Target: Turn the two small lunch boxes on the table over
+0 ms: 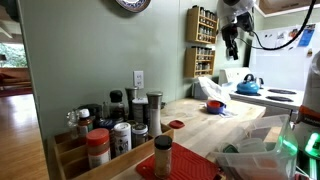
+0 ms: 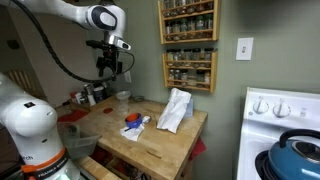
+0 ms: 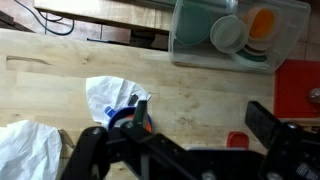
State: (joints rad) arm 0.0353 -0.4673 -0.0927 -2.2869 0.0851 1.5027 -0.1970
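Note:
Two small lunch boxes, one blue and one orange-red, lie together on a crumpled white wrapper on the light-wood table [image 2: 160, 145]. They show in both exterior views [image 2: 133, 122] [image 1: 215, 105] and in the wrist view [image 3: 128, 112], just beside my left finger [image 3: 140, 112]. My gripper [image 2: 108, 66] [image 1: 231, 42] hangs high above the table, well clear of the boxes. Its jaws stand wide apart in the wrist view [image 3: 198, 106], with bare wood and a small red lid between them.
A white plastic bag [image 2: 175, 108] [image 3: 25, 150] lies next to the boxes. A clear bin [image 3: 240, 35] holds teal, white and orange lids beside a red mat [image 3: 300, 85]. A small red lid [image 3: 237, 140] sits nearby. Spice jars [image 1: 120, 125] crowd one table end. A blue kettle [image 2: 298, 155] is on the stove.

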